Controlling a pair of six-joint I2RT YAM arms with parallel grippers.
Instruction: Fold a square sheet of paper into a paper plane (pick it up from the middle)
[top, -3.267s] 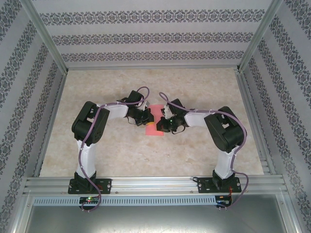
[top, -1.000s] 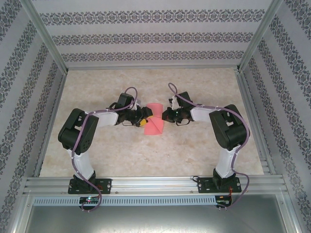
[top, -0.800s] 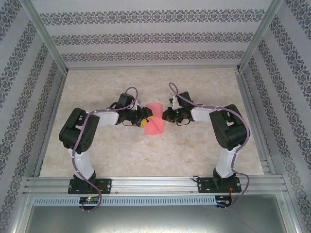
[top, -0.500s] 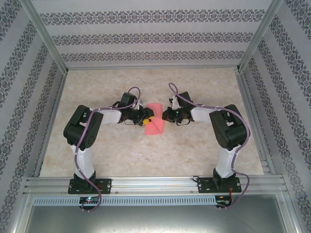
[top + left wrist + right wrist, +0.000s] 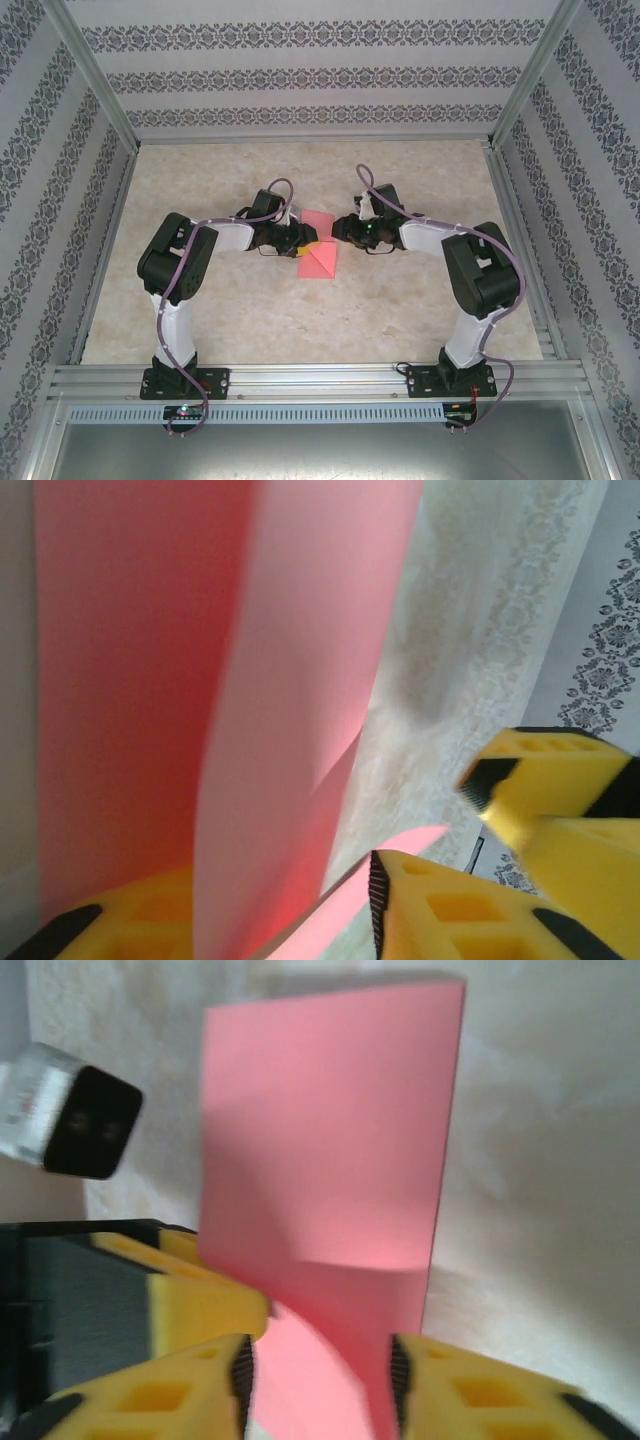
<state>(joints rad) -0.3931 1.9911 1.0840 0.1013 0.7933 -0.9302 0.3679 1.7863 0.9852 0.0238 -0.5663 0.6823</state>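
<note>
Creasing cleanly here calls for the arms to work against each other: one pins the thin pink-red square sheet of paper (image 5: 318, 250) flat while the other carries the raised flap over until the edges meet. It then presses along the fold, slowly, so the light paper neither slips nor crumples. That is my reading of the step; the sheet looks only part-folded, far from a dart. It lies near the middle of the pale marbled table (image 5: 250, 310), directly between the two grippers, with one flap standing up off the surface. The left gripper (image 5: 283, 892) has paper running down between its yellow fingers, but the flap hides one pad, so I cannot tell whether it clamps. The right gripper (image 5: 320, 1365) stands with jaws apart, a lower corner of the sheet reaching into the gap close to one pad.
</note>
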